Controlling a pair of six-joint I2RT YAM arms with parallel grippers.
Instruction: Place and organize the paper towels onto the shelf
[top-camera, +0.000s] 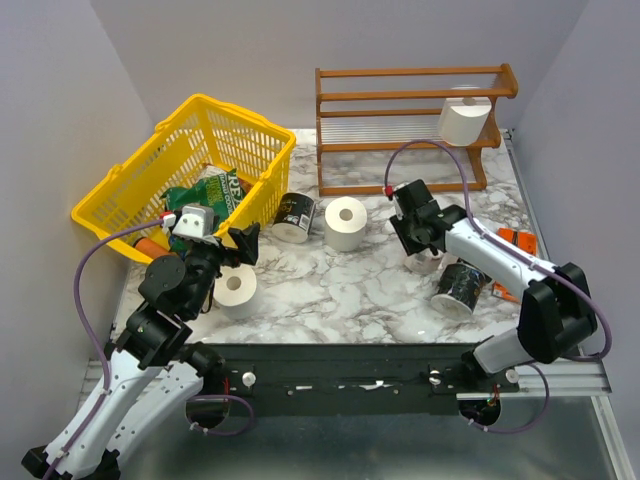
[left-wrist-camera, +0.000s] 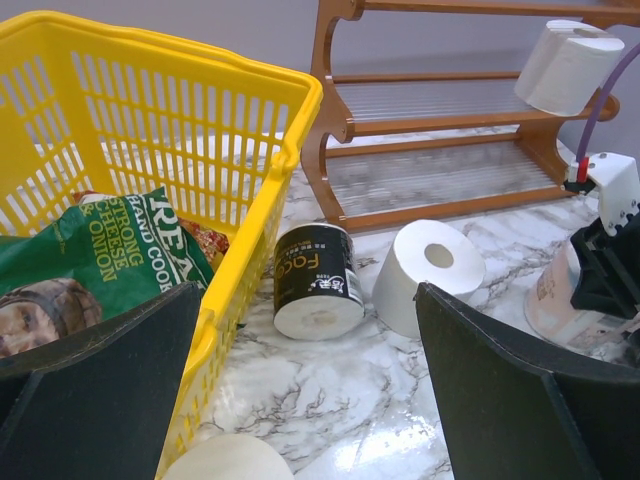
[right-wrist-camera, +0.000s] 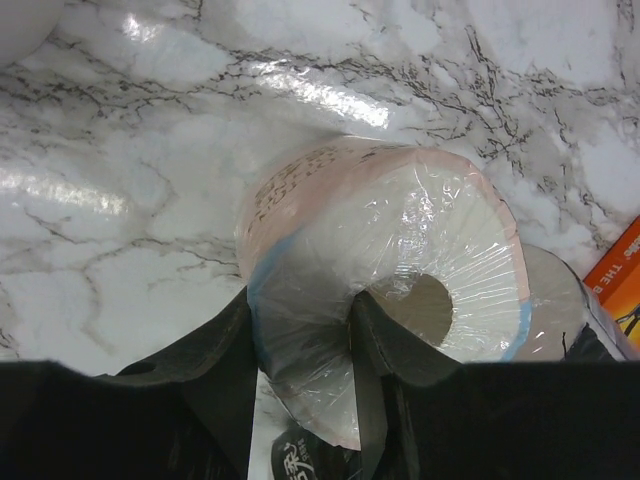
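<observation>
Spotter: Rolls first. Your right pincer (right-wrist-camera: 302, 305) is pinching the wrapped roll (right-wrist-camera: 400, 250) by its wall. One finger is outside and the other sits at the edge of the core hole, with plastic film bunched between them. That roll is down at the marble surface (top-camera: 340, 290), well in front of the shelf (top-camera: 400, 100).

Checker: And your left pincer (top-camera: 243, 243)?

Spotter: It's spread wide, with nothing between its fingers. It hangs just beside the yellow basket (top-camera: 150, 170), near a bare white roll (top-camera: 238, 290) standing on end by the surface's front edge.

Checker: Where do your other towels sit?

Spotter: One white roll (top-camera: 465, 120) is on the shelf at its right end, tilted under the top rail. A second white roll (top-camera: 346, 222) stands on end on the surface between the basket and the shelf. It's just beside a black-wrapped roll (top-camera: 294, 217) lying at the basket's corner. The other black-wrapped roll (top-camera: 460, 288) lies under your right arm, near an orange box (top-camera: 518, 240). Inside the basket you can see a green snack bag (top-camera: 205, 190).
</observation>
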